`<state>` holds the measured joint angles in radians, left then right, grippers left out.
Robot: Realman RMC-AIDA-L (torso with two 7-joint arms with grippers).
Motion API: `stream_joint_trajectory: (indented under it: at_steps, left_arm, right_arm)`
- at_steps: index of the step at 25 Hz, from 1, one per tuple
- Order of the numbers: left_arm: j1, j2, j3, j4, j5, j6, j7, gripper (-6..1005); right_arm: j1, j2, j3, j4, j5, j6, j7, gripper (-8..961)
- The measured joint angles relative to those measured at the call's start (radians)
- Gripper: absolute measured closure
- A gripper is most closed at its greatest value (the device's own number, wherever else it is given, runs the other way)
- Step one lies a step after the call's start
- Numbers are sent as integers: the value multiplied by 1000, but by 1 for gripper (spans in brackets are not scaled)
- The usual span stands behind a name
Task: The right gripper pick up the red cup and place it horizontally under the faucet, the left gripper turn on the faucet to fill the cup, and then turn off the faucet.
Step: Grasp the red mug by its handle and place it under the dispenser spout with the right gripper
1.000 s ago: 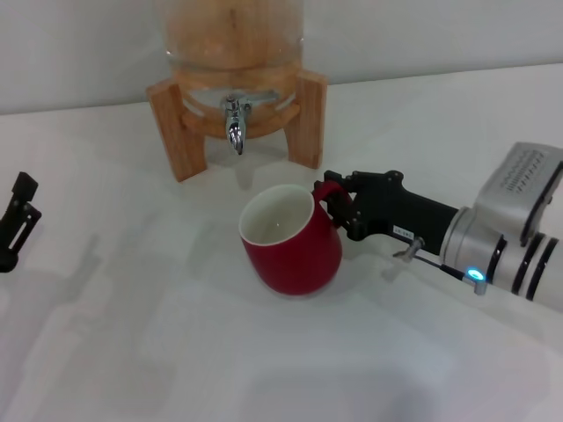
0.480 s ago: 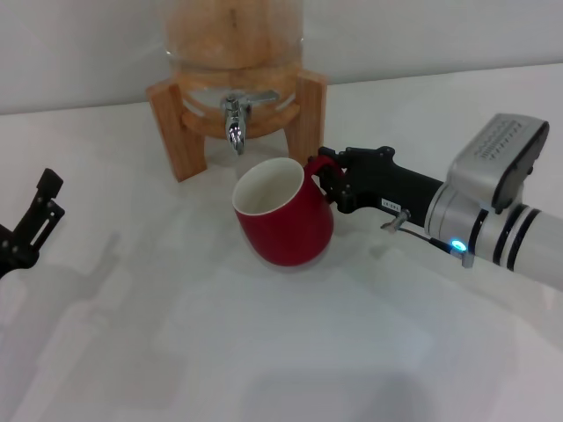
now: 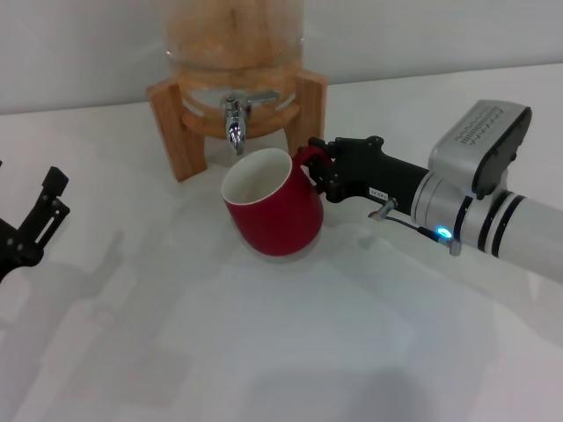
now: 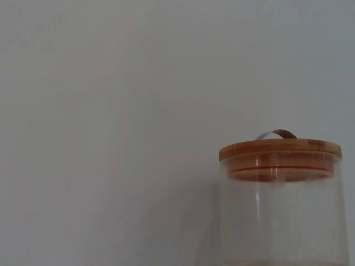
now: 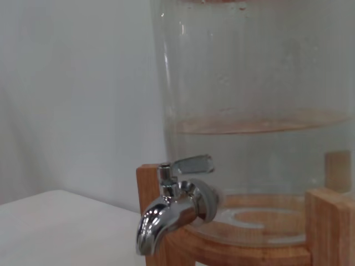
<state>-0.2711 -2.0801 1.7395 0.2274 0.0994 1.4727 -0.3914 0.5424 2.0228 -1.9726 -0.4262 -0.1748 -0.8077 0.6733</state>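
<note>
- Left gripper: held high at the 9 o'clock edge of the head view, well apart from the cup, parked over the white table. Its fingers look spread with nothing between them.
- Red cup: centre of the head view, just short of the dispenser stand. Lifted and tilted, mouth turned toward 10 o'clock and upward, off-white inside showing. Long axis runs from base at about 4 o'clock to rim at about 10 o'clock. Whether the base touches the table, I cannot tell.
- Right gripper: reaches in from 3 o'clock, fingers clenched on the cup's loop handle at the cup's 2 o'clock side.
- Faucet: at 12 o'clock from the cup, spout pointing down, just above and beyond the rim. In the right wrist view the faucet shows its lever lying roughly level; no water seen running.
- Clear dispenser on wooden stand: farthest back, part full.
- Step in hand, by my reading: carrying the cup in under the spout; 1 of 3 steps underway.
- Next move calls for easing the rim toward 12 o'clock until the mouth sits beneath the spout, then setting it steady.
</note>
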Motion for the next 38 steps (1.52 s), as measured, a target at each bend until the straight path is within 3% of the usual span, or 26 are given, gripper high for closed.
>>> stream_joint_trajectory:
  at_steps: [21,29,38]
  left_arm:
    - [-25,0,-15,-7,26,-1,1,166]
    - [-6,4,-143,-10,-6,-10,33,166]
    - [12,6,-166,-1,-1,-16,66,166]
  right_arm:
    - [54,5,-26,8,27,76,1,798]
    - [57,5,-31,9,28,79,2,798]
    - [86,5,-37,10,53,121,-1,799]
